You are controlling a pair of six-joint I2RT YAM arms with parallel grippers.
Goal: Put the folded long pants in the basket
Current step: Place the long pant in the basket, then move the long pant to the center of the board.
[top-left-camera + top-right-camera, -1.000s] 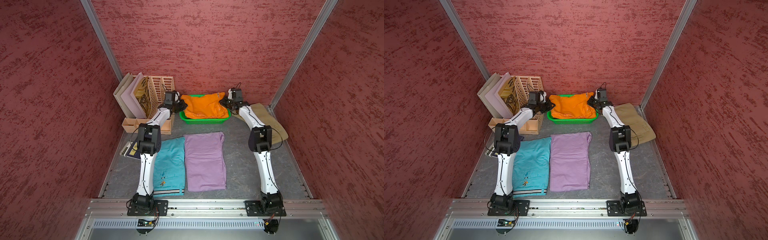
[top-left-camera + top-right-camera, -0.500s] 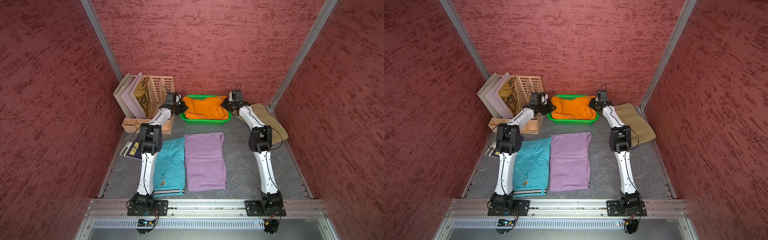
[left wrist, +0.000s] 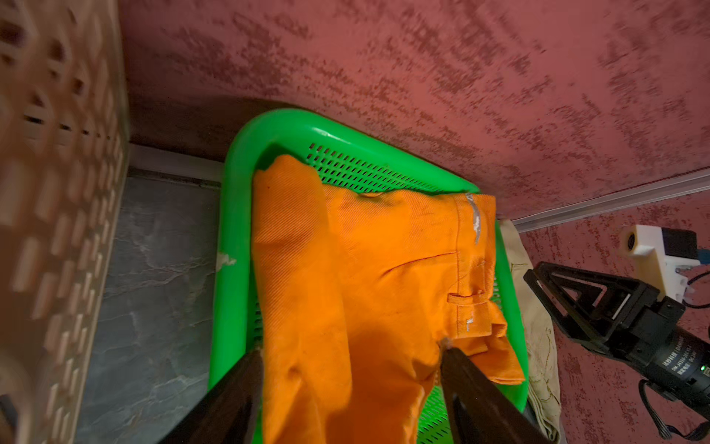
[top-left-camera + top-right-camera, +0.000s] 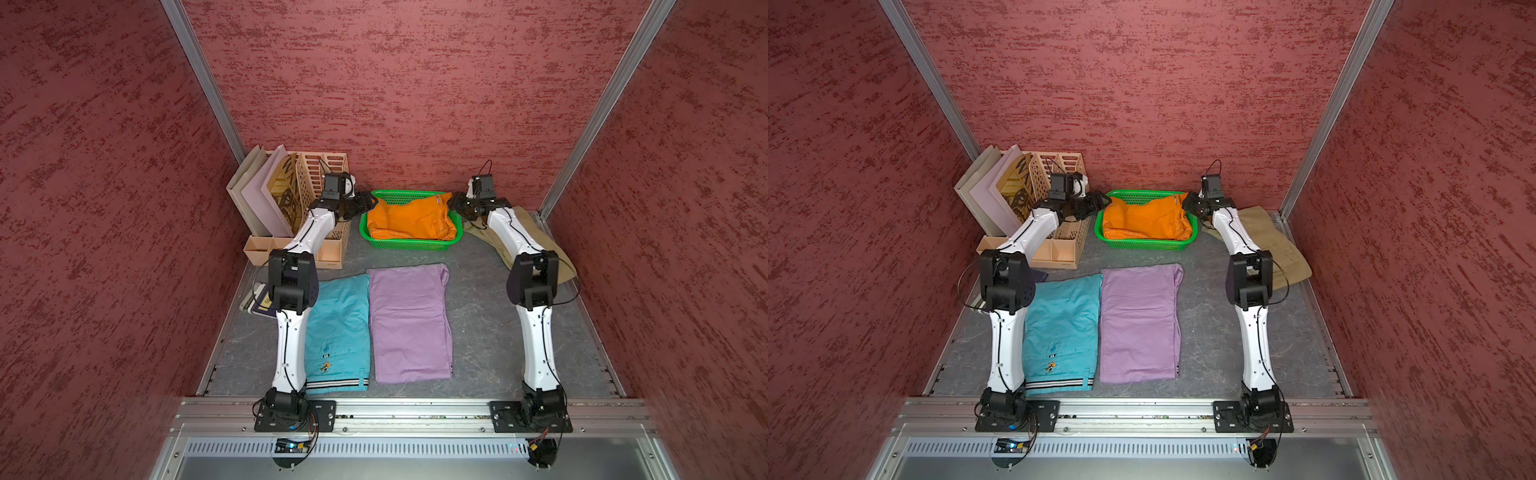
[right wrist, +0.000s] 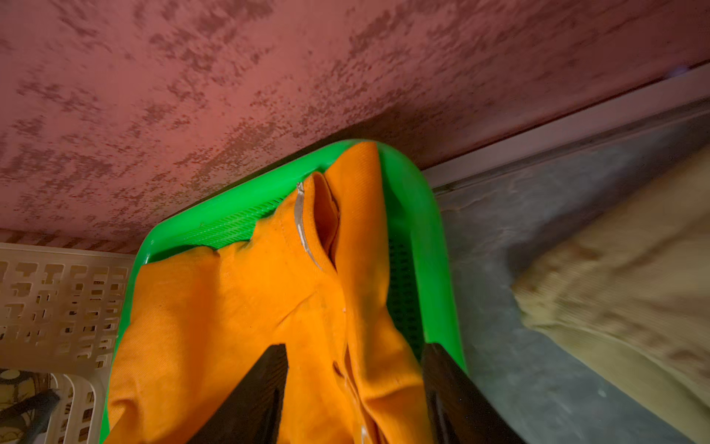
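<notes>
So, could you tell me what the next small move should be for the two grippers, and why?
Probably lift the left gripper and right gripper up and back from the basket. The orange pants lie inside it, and both wrist views show the jaws open astride the cloth, gripping nothing. The lilac pants, teal pants and khaki pants wait outside it.

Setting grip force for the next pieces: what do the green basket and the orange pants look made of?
Basket: glossy moulded plastic, going by its shiny rolled rim and perforated walls. Orange pants: matte woven cloth, probably cotton twill; fine diagonal ribbing and soft creases.
</notes>
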